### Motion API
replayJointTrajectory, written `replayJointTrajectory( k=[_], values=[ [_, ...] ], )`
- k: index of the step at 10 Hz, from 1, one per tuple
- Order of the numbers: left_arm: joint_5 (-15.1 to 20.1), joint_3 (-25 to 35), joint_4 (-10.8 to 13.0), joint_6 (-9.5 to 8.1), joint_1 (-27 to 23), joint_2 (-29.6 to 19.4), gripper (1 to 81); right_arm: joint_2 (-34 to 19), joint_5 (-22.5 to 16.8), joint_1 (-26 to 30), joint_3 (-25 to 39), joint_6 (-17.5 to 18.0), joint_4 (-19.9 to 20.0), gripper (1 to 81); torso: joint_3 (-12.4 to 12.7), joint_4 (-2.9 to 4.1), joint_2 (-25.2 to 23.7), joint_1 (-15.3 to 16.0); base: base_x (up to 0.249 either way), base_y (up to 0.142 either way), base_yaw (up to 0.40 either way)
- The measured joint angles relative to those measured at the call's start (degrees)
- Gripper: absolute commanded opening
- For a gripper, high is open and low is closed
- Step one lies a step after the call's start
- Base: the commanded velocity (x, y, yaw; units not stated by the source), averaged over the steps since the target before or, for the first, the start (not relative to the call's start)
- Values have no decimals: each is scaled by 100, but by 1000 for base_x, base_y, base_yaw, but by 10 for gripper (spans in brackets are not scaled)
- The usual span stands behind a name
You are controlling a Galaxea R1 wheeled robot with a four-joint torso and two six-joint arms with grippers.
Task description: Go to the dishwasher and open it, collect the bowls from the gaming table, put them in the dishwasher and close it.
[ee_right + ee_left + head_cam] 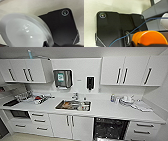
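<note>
1. Right gripper (45, 43) first: in the right wrist view, one pale grey bowl (25, 32) is seen large and close, round, smooth and glossy, its rim meeting the dark finger (46, 44) at the edge of the view; whether the jaws are clamped on it cannot be told.
2. Left gripper (136, 45) next: in the left wrist view, one orange bowl (149, 38), rounded and smooth, is seen against a dark finger tip (134, 44); the grip cannot be told here either. One thin blue cable (134, 30) is strung across the black plate.
3. Over to the head view: the dishwasher (110, 129) is found under the white countertop (105, 109), right of the paired cabinet doors (70, 127), its dark interior exposed and its front not seen shut.
4. One steel sink (73, 105) is set into the counter, with mixed items lying in it, too blurred to name.
5. One dish rack (23, 95) is seen at the left end, and pale crockery (126, 100) is piled at the right.
6. One steel towel dispenser (62, 78) and one black soap dispenser (90, 82) are mounted on the wall.
</note>
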Motion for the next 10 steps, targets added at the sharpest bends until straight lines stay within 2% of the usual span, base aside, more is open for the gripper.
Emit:
replayJointTrajectory(
  k=[3, 10],
  values=[
    [-20, -2, 0, 0, -138, -4, 10, 26, -1, 38, -11, -11, -2, 10, 0, 0, 2, 12, 114, 0, 0],
    [-13, -2, 0, 0, -72, -12, 10, 22, -12, 20, -11, -6, -2, 10, 0, 0, 2, 11, 98, -71, 0]
  ],
)
